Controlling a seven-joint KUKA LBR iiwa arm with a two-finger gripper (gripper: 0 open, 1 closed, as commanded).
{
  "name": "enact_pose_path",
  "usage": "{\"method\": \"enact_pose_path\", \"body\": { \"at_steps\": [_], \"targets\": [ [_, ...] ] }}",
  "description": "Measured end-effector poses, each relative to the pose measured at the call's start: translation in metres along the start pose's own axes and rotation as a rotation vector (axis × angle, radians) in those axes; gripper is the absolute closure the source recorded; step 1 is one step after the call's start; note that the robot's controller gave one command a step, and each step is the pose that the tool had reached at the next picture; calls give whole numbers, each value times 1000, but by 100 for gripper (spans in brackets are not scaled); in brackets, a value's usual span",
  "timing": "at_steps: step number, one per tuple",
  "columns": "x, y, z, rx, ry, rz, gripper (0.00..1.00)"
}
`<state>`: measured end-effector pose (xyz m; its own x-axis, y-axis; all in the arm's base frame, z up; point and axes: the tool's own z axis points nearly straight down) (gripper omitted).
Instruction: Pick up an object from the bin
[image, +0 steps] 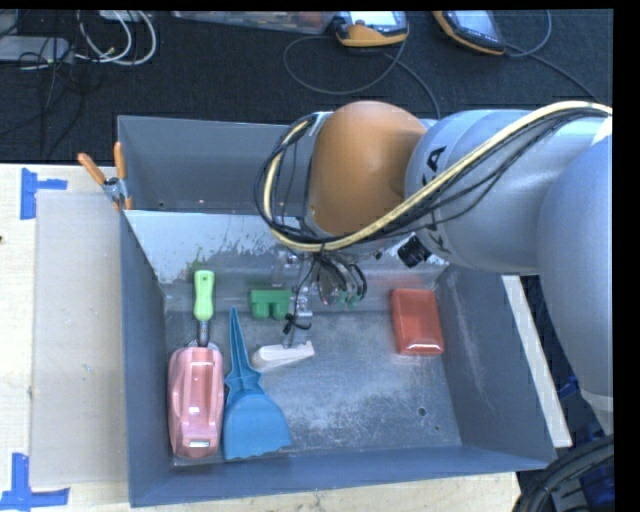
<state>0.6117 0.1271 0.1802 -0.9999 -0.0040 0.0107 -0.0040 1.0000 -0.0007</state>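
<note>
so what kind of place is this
Most likely a robotics lab. A large robot arm reaches over a grey metal bin of odd small items, such as a pink toy car and a red block, and loose cables lie on the dark surface behind.

A small white plastic piece (283, 353), elongated, with a rounded left end and a blunter right end, lies flat on the floor of the grey metal bin (400, 410). It sits a little left of the floor's middle, its long axis running left to right, the right end slightly farther. The gripper (298, 322) stands just behind its right half; contact cannot be told.
</note>
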Motion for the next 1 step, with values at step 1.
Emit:
{"method": "enact_pose_path", "body": {
  "at_steps": [1],
  "targets": [
    [-2,-1,-5,-1,-7,3,0]
  ]
}}
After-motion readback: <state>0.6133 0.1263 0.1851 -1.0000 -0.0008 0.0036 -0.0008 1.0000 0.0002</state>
